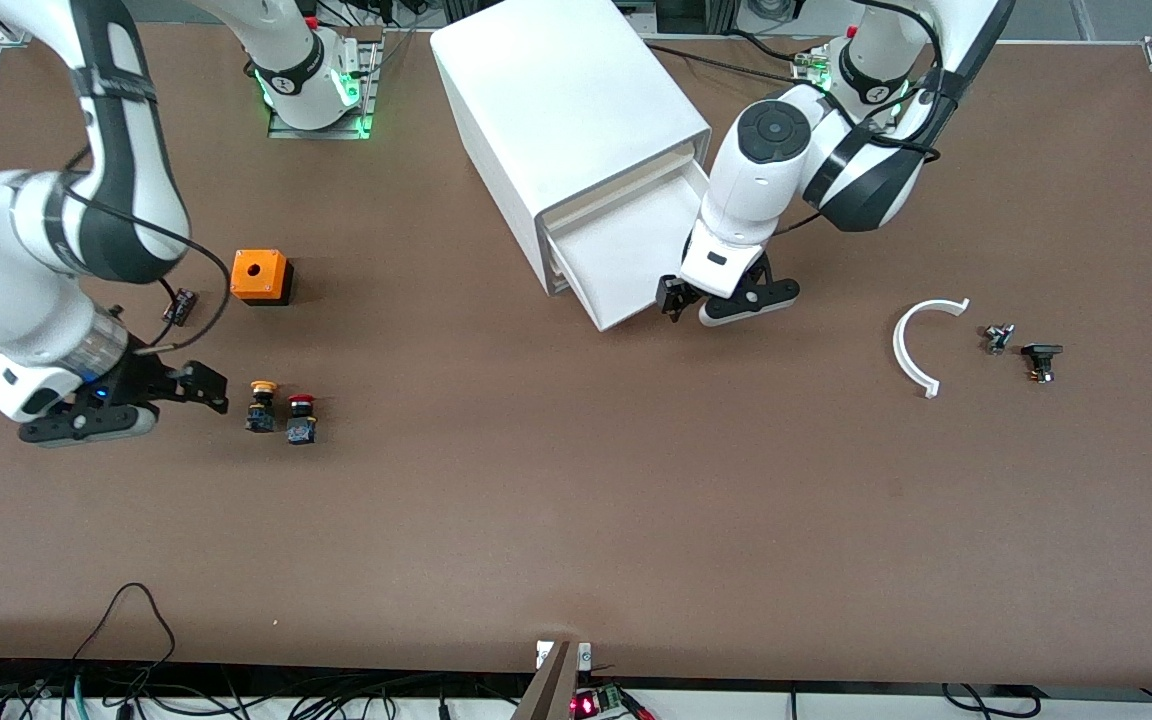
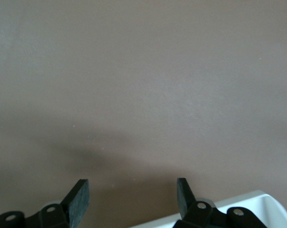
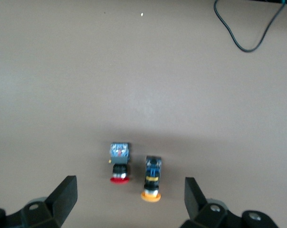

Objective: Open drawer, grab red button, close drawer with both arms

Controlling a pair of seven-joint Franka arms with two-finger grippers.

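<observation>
The white cabinet [image 1: 556, 110] stands at the back middle of the table. One drawer [image 1: 626, 250] is pulled out of it and looks empty inside. My left gripper [image 1: 674, 298] is open, well above the table at the drawer's front corner; its wrist view shows its open gripper [image 2: 131, 194] and a white drawer edge [image 2: 250, 202]. The red-capped button [image 1: 301, 418] lies on the table beside a yellow-capped one [image 1: 261, 405], toward the right arm's end. My right gripper [image 1: 204, 386] is open and empty, high above the table near the buttons. The right wrist view shows its open gripper [image 3: 130, 197], the red button [image 3: 119, 164] and the yellow one [image 3: 152, 183].
An orange box with a hole [image 1: 261, 277] sits farther from the front camera than the buttons. A small black part [image 1: 180, 305] lies by the right arm. A white curved piece [image 1: 916, 345] and two small dark parts [image 1: 998, 337] [image 1: 1041, 360] lie toward the left arm's end.
</observation>
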